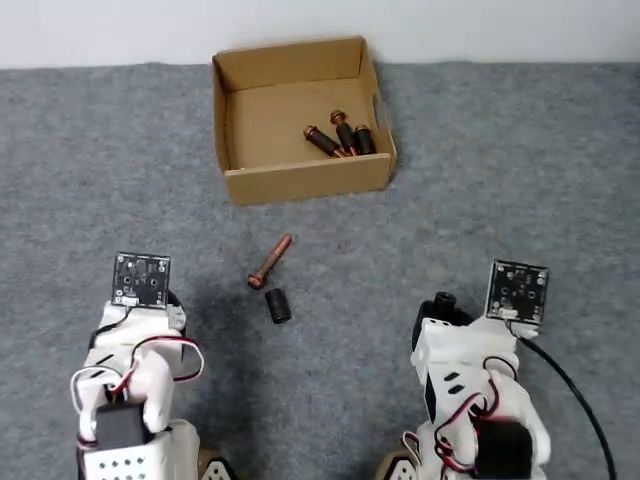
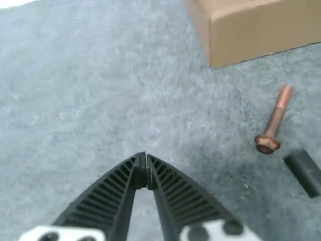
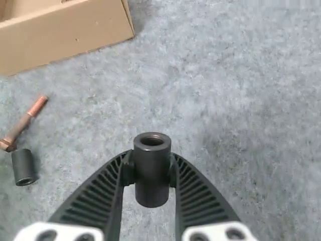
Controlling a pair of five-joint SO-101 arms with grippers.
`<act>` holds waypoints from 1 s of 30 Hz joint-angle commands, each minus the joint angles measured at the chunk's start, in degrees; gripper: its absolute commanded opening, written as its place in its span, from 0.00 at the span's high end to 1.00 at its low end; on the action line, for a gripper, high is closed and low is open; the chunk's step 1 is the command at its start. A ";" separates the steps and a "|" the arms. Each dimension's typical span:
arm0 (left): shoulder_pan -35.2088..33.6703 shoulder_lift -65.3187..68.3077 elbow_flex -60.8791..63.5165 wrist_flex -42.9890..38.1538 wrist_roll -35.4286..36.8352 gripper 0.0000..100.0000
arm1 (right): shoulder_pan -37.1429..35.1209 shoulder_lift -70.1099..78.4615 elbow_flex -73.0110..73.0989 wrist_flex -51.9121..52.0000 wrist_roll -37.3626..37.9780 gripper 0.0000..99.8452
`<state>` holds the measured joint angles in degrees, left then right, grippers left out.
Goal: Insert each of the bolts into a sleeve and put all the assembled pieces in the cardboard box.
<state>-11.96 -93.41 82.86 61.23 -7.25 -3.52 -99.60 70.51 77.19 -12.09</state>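
Note:
A loose copper bolt [image 1: 271, 262] lies on the grey carpet in the middle, with a short black sleeve [image 1: 277, 304] just beside its head. The same bolt [image 2: 273, 123] and sleeve [image 2: 305, 170] appear off to the side of my left gripper [image 2: 145, 173], which is shut with nothing in it. My right gripper [image 3: 150, 163] is shut on a second black sleeve [image 3: 151, 168], held upright with its bore facing up, low over the carpet at the near right [image 1: 443, 302]. The cardboard box [image 1: 232, 120] at the back holds bolts fitted in sleeves [image 1: 340, 135].
The left arm [image 1: 135, 350] and right arm [image 1: 480, 380] stand at the near edge. Open carpet lies between them and the box. The right wrist view also has the loose bolt [image 3: 24, 123], loose sleeve [image 3: 24, 166] and box wall [image 3: 60, 35].

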 commanded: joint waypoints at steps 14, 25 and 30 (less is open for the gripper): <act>8.09 21.71 -20.79 9.93 -4.22 0.99 | 0.31 0.48 -0.09 -1.36 0.70 0.99; 14.07 63.74 -49.36 13.63 -4.66 0.98 | 0.48 0.48 0.00 -1.36 0.70 0.99; 19.96 77.01 -58.68 16.62 -4.66 0.87 | 0.48 0.48 0.00 -1.27 0.70 0.99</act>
<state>5.19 -22.46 30.73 76.26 -11.47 -3.52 -99.25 70.51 77.19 -12.09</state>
